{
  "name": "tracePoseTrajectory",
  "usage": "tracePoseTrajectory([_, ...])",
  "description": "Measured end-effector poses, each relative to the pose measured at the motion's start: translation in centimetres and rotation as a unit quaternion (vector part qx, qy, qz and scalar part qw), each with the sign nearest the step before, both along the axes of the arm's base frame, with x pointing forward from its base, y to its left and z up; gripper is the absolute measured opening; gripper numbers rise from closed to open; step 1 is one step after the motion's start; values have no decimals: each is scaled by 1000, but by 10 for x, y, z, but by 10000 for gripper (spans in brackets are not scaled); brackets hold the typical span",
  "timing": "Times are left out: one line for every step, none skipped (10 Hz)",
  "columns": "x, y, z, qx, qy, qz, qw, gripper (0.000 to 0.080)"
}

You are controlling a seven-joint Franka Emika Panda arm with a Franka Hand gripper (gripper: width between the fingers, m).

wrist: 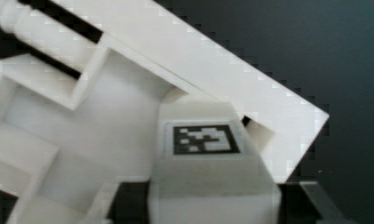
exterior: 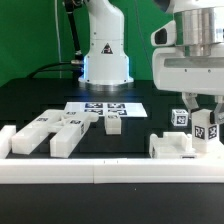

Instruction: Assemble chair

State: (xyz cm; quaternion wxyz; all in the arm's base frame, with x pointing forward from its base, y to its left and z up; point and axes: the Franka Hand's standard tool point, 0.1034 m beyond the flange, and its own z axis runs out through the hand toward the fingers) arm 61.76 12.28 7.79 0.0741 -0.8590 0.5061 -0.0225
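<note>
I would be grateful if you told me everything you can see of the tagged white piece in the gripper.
The tagged white piece is a matte, blocky bar, plastic-looking, bearing one black-and-white square tag on the face toward the wrist camera. The gripper holds it by its sides, on the exterior view's right. Its far end meets a larger white frame part with open bays; whether it is seated there cannot be told.
</note>
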Motion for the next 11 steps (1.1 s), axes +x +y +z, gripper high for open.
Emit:
tracePoseTrajectory([0,0,0,0,0,-3,1000,301])
tracePoseTrajectory([0,0,0,0,0,2,1000,301])
tracePoseTrajectory([0,1,0,-1,-1,11,1000,471])
tracePoseTrajectory([-1,1,0,-4,-1,33,999,610])
tracePoseTrajectory([0,3,1,-8,-4,70,998,610])
tracePoseTrajectory([1,3,2,-16,-12,133,991,643])
tracePoseTrajectory([2,2,2,-23,-19,195,980,648])
tracePoseTrajectory([3,3,4,-28,-24,241,970,648])
tracePoseTrajectory([3,4,4,-35,-29,294,955,648])
tracePoseTrajectory([3,4,4,-40,-31,335,941,649])
tracePoseTrajectory([3,4,5,-46,-34,376,925,649])
